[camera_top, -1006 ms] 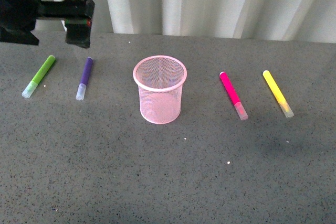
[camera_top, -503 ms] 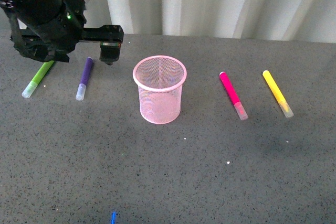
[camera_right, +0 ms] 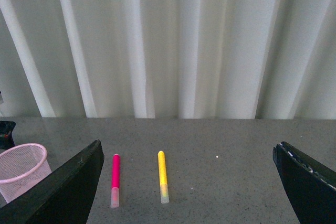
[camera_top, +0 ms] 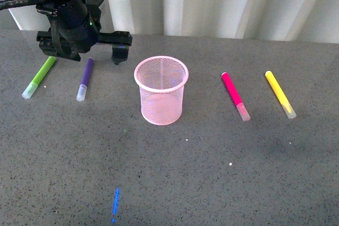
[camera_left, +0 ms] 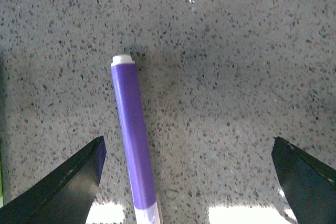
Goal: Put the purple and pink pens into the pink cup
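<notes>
The purple pen (camera_top: 85, 78) lies left of the pink cup (camera_top: 161, 91), clear cap toward me. My left gripper (camera_top: 85, 51) hovers over its far end, open and empty. In the left wrist view the purple pen (camera_left: 134, 145) lies between the wide-open fingers, close to one fingertip (camera_left: 86, 166), and my left gripper (camera_left: 187, 145) does not touch it. The pink pen (camera_top: 234, 96) lies right of the cup. My right gripper (camera_right: 188, 145) is open and empty, well back from the pink pen (camera_right: 114, 179) and the cup (camera_right: 21, 169). It is out of the front view.
A lime green marker (camera_top: 39, 77) lies left of the purple pen. A yellow marker (camera_top: 280, 94) lies right of the pink pen and also shows in the right wrist view (camera_right: 163, 177). White curtains hang behind the grey table (camera_top: 212, 173). A blue streak (camera_top: 115, 205) marks the table's front.
My left arm has swung from the far left corner rightward and now stands over the purple pen's far end. The pens and cup have not moved. A blue streak has appeared in front.
</notes>
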Action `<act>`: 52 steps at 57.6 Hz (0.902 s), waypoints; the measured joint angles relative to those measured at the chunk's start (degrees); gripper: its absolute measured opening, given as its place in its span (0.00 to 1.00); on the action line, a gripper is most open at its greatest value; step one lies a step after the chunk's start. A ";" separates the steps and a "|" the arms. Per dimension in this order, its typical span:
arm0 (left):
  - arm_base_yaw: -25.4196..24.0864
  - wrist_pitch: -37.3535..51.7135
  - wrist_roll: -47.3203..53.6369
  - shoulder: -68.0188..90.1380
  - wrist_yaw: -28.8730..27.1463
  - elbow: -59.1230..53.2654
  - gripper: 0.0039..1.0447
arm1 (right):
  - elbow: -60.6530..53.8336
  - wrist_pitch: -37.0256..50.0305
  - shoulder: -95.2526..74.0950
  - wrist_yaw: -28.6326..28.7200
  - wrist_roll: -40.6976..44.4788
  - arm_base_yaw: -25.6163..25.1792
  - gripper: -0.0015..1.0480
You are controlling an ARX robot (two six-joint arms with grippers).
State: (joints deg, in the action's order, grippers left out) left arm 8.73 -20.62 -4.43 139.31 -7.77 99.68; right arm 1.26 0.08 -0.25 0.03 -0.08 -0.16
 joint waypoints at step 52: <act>0.39 -0.24 0.87 4.31 0.02 2.36 0.55 | 0.00 0.00 0.00 0.00 0.00 0.00 0.93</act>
State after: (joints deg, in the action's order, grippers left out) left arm 9.13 -20.86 -3.55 143.61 -7.75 102.04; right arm 1.26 0.08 -0.25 0.03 -0.08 -0.16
